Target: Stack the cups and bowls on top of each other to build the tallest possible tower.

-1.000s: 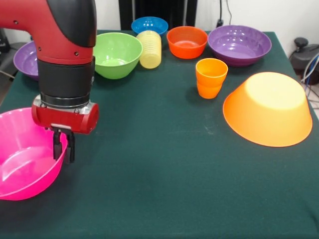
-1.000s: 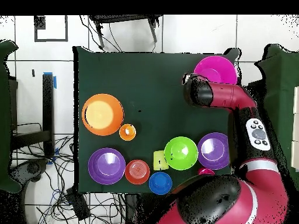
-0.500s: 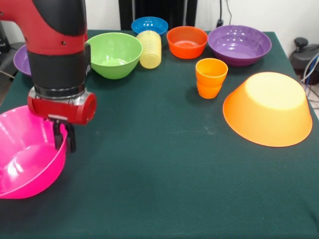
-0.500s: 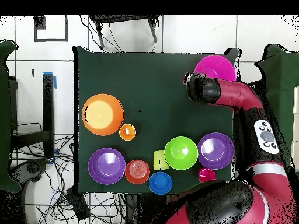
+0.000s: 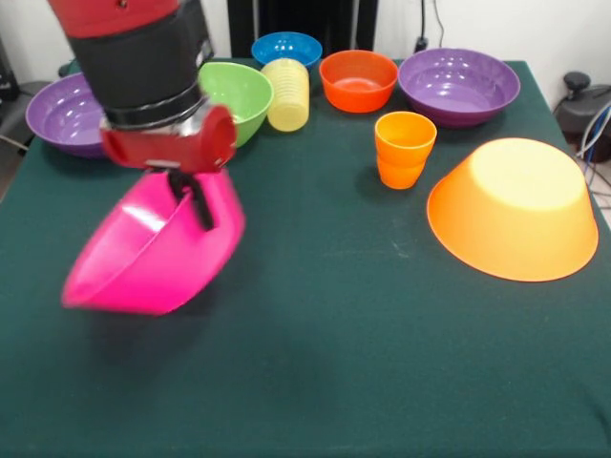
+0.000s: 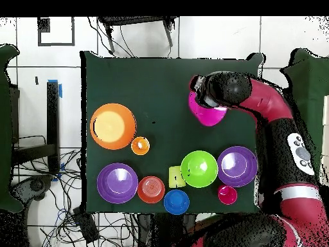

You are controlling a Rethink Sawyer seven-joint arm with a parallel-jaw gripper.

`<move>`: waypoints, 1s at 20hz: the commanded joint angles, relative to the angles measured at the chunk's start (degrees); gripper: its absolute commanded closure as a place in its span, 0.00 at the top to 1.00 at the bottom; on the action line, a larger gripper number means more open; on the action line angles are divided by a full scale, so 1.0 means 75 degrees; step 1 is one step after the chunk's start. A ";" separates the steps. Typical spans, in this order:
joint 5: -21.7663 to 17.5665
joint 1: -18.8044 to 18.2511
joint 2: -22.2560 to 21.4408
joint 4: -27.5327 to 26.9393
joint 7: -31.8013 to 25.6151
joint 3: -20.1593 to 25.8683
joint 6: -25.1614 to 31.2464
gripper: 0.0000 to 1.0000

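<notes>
Gripper: the gripper hangs from the red and black arm at the left of the front view, its fingers closed on the rim of the pink bowl.
Pink bowl: held off the green surface and tilted steeply, its opening turned toward the near left; a shadow lies on the cloth under it.
Large orange bowl: the orange bowl lies upside down at the right, well apart from the gripper.
Orange cup: the orange cup stands upright just left of the upturned orange bowl, not touching it.
Far row: from left to right, a purple bowl, a green bowl, a pale yellow cup, a small blue bowl, an orange-red bowl and a second purple bowl, all upright but the yellow cup, which lies on its side.
Yellow cup: just beside the green bowl's right edge.
Pink cup: in the overhead view a small pink cup sits near the robot's base, just below the right-hand purple bowl there.
</notes>
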 commanded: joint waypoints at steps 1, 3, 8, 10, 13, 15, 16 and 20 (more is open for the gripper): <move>0.1326 -0.0041 0.0186 0.0675 -0.0051 0.1413 0.1092 0.00; 0.1864 -0.0244 0.0526 0.0621 -0.0413 0.1969 0.1222 0.00; 0.2861 -0.0587 0.1237 0.0806 -0.1041 0.3170 0.1382 0.00; 0.3174 -0.0778 0.1558 0.1101 -0.1302 0.3733 0.1383 0.00; 0.3362 -0.0974 0.1786 0.1412 -0.1478 0.4275 0.1478 0.00; 0.3415 -0.1055 0.1935 0.1524 -0.1549 0.4571 0.1619 0.00; 0.3439 -0.1077 0.2028 0.1574 -0.1539 0.4704 0.1658 0.00; 0.3578 -0.1208 0.2741 0.1722 -0.1766 0.5389 0.1884 0.00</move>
